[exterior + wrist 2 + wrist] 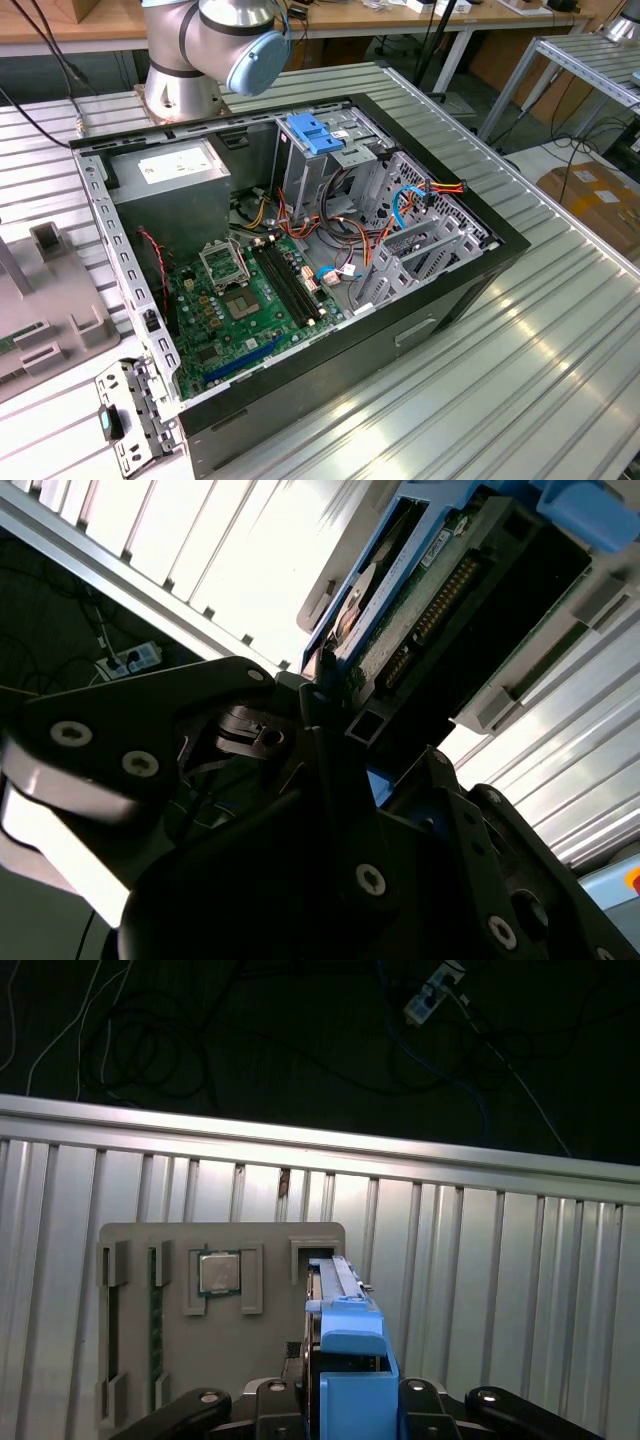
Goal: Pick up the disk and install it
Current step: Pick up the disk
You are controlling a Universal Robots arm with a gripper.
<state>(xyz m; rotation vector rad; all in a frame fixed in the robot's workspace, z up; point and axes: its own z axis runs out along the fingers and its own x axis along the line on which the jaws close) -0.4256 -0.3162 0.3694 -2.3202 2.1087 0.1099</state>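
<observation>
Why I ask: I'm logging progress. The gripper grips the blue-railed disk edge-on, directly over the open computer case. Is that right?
Not quite. The gripper does grip the blue-railed disk edge-on, but not over the open computer case. The first wrist view shows it over the grey fixture tray on the ribbed table, beside the tray's processor chip.

The disk (348, 1360) shows bright blue rails and a silver edge in the first wrist view, and a green circuit board (410, 605) in the second wrist view; the gripper (350, 1392) is black. The table (500, 1290) is ribbed silver aluminium, the fixture plate (260, 1360) flat grey. In the exterior view the computer case (440, 310) is black, its motherboard (240, 300) green, the power supply (165, 205) grey with a white sticker (175, 165), the latch bracket (312, 133) light blue, the cables (365, 235) red, orange and yellow
</observation>
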